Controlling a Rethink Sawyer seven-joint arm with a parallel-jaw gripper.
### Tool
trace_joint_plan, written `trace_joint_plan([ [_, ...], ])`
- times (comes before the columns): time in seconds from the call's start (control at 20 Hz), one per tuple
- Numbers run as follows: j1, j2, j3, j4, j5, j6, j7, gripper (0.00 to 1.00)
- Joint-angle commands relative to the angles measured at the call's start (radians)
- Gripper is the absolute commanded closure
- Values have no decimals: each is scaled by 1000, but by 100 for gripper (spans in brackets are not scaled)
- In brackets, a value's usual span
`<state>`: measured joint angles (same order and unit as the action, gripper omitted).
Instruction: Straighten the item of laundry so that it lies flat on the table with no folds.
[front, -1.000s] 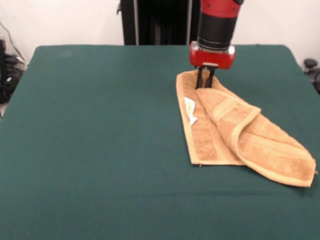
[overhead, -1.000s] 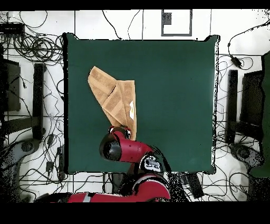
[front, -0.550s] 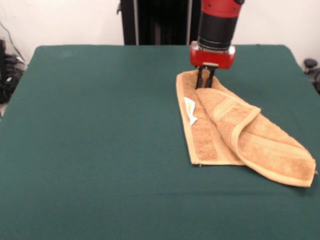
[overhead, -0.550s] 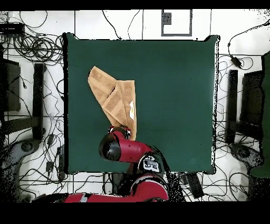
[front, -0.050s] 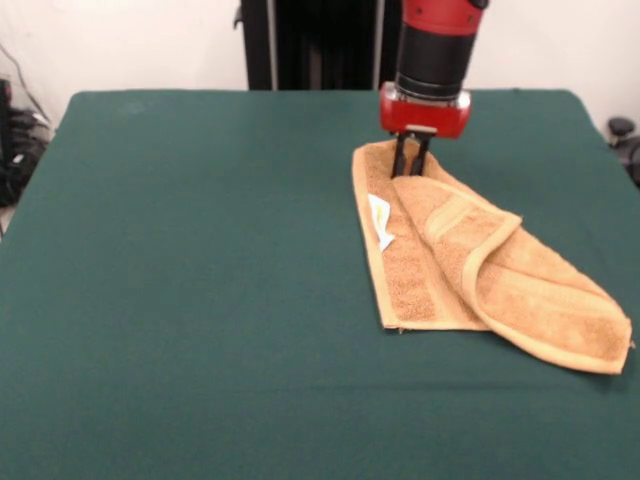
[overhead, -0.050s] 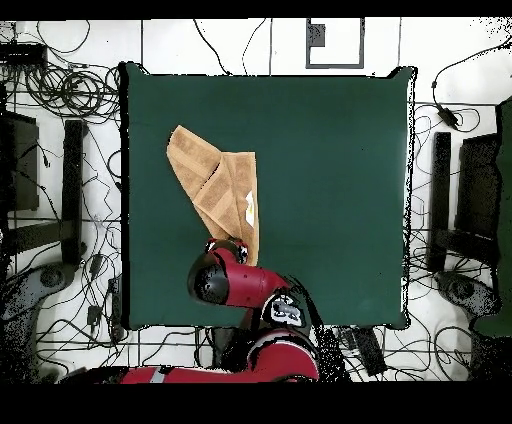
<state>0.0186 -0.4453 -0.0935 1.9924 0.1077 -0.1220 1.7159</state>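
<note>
While gripper (front, -0.050s: 411, 165) meets folded towel (front, -0.050s: 480, 270), green table (front, -0.050s: 200, 280) fills room

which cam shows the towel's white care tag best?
Front view: the white care tag lies in plain sight on the towel, near its long hemmed edge. Overhead shows it only as a pale speck.

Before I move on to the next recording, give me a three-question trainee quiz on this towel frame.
1. True or false: the towel lies fully flat on the table.
2. The gripper meets the towel at: A) far corner, B) near edge, C) white tag.
3. Fill in: in the front view, the tag sits near the towel's ____ edge.

Key: 1 false, a layer is folded over. 2 A. 3 left.
</note>
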Motion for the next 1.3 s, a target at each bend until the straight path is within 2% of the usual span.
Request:
trace_joint_plan([
  [0.05,47,38,-16,-74,104,126,197,0],
  [0.2,97,-133,-119,-67,86,313,152,0],
  [0.45,40,-317,-104,-65,22,563,102,0],
  [0.65,5,-376,-86,-77,4,671,79,0],
  [0.8,-22,-382,-60,-72,-6,669,67,0],
  [0.85,-23,-381,-57,-69,-20,660,80,100],
  [1.0,-50,-386,-24,-35,-11,598,76,100],
  [1.3,-57,-376,-8,-25,-19,566,88,100],
])
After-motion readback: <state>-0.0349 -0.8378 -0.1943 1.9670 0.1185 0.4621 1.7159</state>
